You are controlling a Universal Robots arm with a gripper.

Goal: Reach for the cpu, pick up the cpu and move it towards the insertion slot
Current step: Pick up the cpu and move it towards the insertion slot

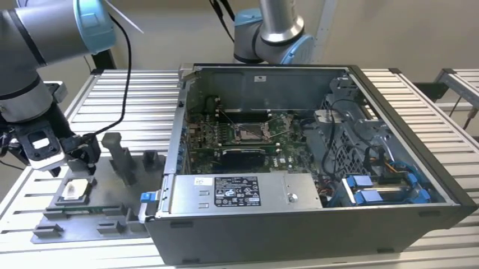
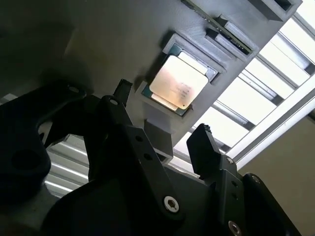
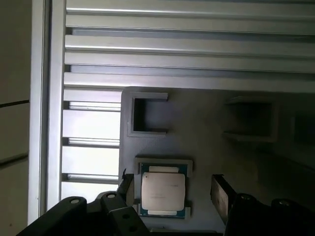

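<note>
While the cpu (image 3: 163,194) sits in its grey tray (image 1: 112,218), the gripper (image 3: 172,192) hovers over it, fingers (image 3: 219,195) spread, the reach seemingly near done; a grasp calls for straddling its edges. The insertion slot (image 1: 249,133) lies well apart, inside the computer case (image 1: 299,235).

Bare beige wall, slatted metal benches.
Wall (image 1: 165,33) is plain and matte, evenly lit with soft shadows. Main table (image 1: 134,95) is ribbed aluminium. In the first wrist view its slats (image 3: 187,49) catch pale glare. A second slatted table (image 1: 463,81) stands apart at the exterior view's right edge.
</note>
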